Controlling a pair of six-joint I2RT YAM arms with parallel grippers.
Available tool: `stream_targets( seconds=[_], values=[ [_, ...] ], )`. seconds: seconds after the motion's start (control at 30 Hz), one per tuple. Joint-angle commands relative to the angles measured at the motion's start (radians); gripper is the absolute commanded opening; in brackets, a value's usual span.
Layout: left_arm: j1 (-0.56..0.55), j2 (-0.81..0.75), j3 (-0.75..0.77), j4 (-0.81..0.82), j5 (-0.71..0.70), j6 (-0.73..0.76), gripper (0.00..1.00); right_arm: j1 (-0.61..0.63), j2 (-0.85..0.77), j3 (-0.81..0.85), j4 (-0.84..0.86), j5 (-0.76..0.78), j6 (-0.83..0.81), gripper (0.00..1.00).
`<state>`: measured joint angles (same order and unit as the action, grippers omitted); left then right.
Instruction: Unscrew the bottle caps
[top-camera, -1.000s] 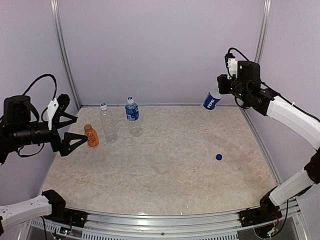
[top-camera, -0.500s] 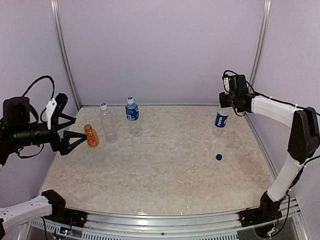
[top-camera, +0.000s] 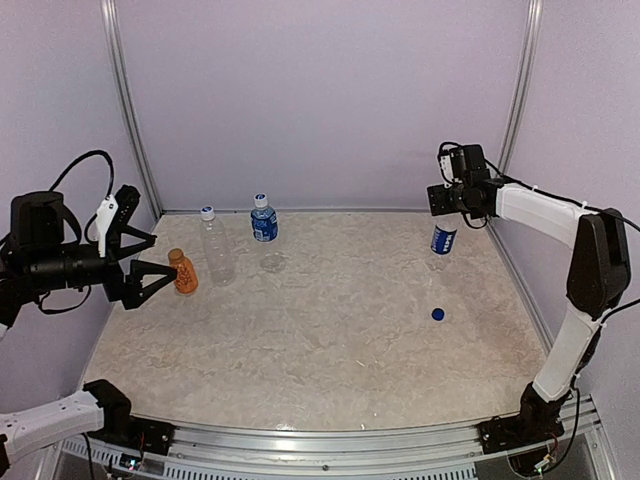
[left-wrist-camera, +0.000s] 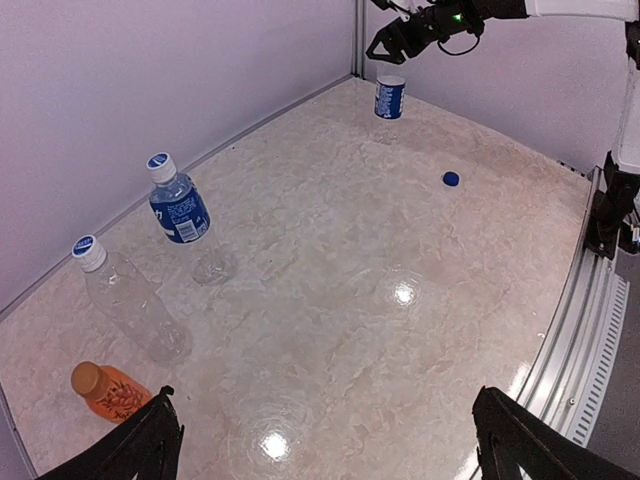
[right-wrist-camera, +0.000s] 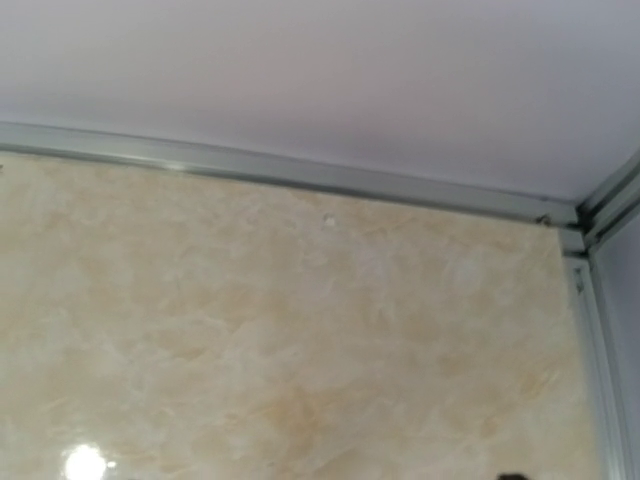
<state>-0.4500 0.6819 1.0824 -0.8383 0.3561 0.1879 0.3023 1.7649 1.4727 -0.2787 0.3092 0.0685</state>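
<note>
The orange bottle (top-camera: 182, 272), far left beside the spread-open left gripper (top-camera: 160, 253), and the uncapped bottle (top-camera: 443, 240) under the parted right gripper (top-camera: 445, 208) could each be toppled by a brushing finger.

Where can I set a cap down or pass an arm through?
Bare: the near half of the table, and the middle between the blue-label bottle and the open bottle. Crowded: back left, where the orange bottle, the tall clear bottle and the blue-label one stand close by the left gripper. A loose blue cap lies near the open bottle.
</note>
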Motion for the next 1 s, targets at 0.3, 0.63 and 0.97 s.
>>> stream_targets(
  seconds=[0.3, 0.63, 0.97],
  values=[
    [0.003, 0.015, 0.016, 0.002, -0.049, -0.002, 0.99, -0.006, 0.002, 0.116, -0.116, -0.008, -0.035, 0.99],
    [0.563, 0.499, 0.546, -0.409, 0.145, 0.231, 0.99, 0.071, -0.064, 0.326, -0.273, -0.023, -0.093, 0.99],
    [0.645, 0.734, 0.332, -0.014, 0.182, 0.230, 0.99, 0.279, -0.156, 0.252, -0.254, -0.062, -0.026, 0.99]
  ],
)
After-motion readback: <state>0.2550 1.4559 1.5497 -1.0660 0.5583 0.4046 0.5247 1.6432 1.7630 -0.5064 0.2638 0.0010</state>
